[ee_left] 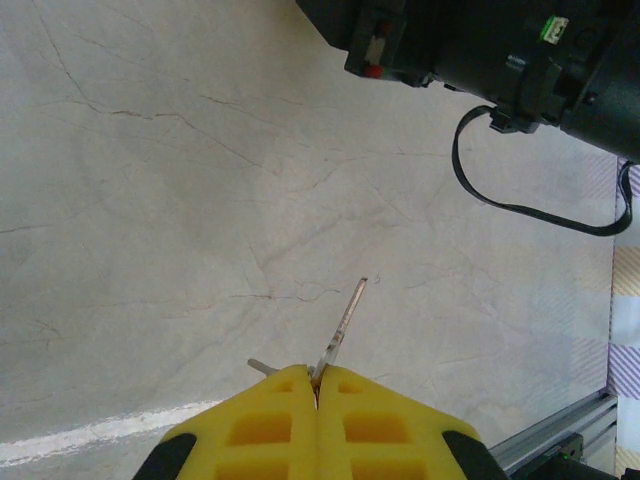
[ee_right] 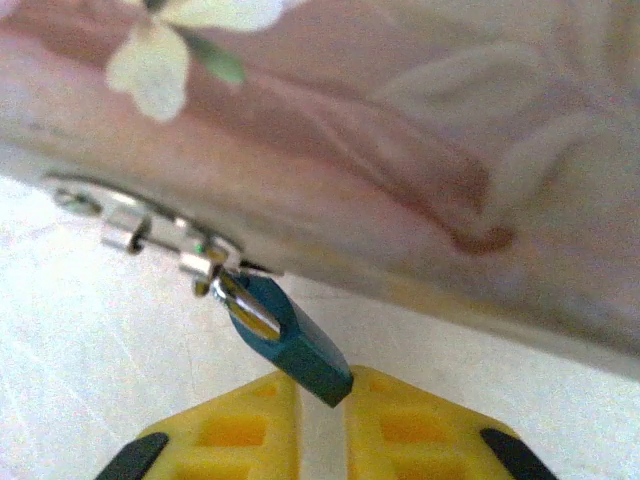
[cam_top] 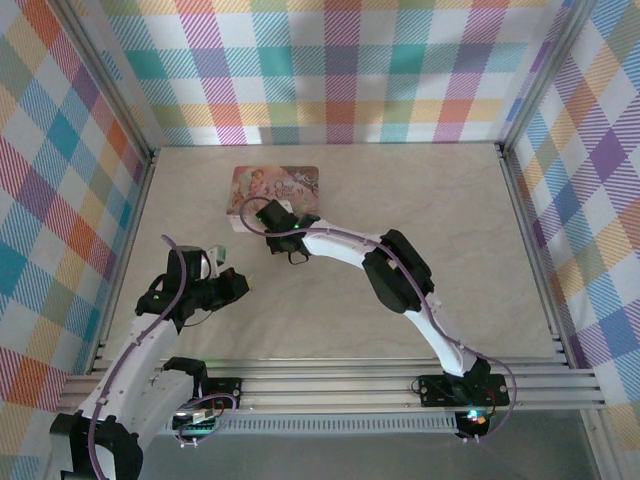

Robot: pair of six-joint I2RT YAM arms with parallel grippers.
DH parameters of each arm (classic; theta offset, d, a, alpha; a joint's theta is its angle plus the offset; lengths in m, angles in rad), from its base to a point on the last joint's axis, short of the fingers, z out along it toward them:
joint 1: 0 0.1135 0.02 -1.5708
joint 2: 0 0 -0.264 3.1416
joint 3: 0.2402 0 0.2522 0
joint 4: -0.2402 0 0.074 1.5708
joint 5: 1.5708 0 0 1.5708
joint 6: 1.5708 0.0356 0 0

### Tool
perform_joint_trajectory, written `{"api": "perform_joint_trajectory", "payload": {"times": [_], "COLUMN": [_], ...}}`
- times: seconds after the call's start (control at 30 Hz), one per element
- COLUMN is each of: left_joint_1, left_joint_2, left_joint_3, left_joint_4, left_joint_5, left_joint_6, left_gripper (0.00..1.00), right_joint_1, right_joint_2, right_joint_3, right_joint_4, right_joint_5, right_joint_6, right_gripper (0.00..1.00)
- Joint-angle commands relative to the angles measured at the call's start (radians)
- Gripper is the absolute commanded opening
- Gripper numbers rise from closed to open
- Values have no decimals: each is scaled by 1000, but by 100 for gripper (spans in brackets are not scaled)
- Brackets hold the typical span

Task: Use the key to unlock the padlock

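The padlock (ee_right: 300, 345) looks small and dark teal, with a silver shackle. It hangs from the metal hasp (ee_right: 150, 225) on the front of the pink illustrated tin box (ee_right: 400, 150). My right gripper (ee_right: 322, 392) sits just below it, its yellow fingers still slightly open at the padlock's lower end. From above, the right gripper (cam_top: 262, 216) is at the near edge of the tin box (cam_top: 275, 185). My left gripper (ee_left: 317, 372) is shut on the key (ee_left: 345, 318), whose thin silver blade pokes forward over bare table. The left gripper (cam_top: 238, 282) hovers to the left, short of the box.
The right arm's black link (ee_left: 520, 50) and a looping black cable (ee_left: 520, 205) cross the upper right of the left wrist view. Plaid walls (cam_top: 340, 70) enclose the table on three sides. An aluminium rail (cam_top: 350, 385) runs along the near edge.
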Motion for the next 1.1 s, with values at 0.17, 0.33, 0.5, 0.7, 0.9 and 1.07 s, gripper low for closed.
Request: {"api": "perform_joint_trajectory", "payload": {"times": [0.17,0.33,0.5,0.7,0.9,1.07], "left_joint_1": [9,8,8,8,9,9], "left_joint_2": [18,27,32,80,156,172], "left_joint_3": [-64,-113,-98,-59,-29,-29], "left_joint_4": [178,349,330,246,185,202], "left_joint_5": [6,10,-28,-66,-71,-64], "left_joint_6": [-13,-2,35,56,44,41], "left_gripper": [0,0,0,0,0,0], "right_joint_1": [-16,-59,-73,-56,-25,-13], "right_joint_2": [-141,-185,-205,-157,-54,20], "right_joint_3": [-54,-70,-82,-57,65,180], "right_joint_4": [-74,-132,-143,-104,-89,-123], "right_joint_5": [-163,-322,-305,-225,-134,-57], "right_joint_6": [-96,-50,-9,46,27,-10], "right_gripper": [3,1,20,49,57,59]}}
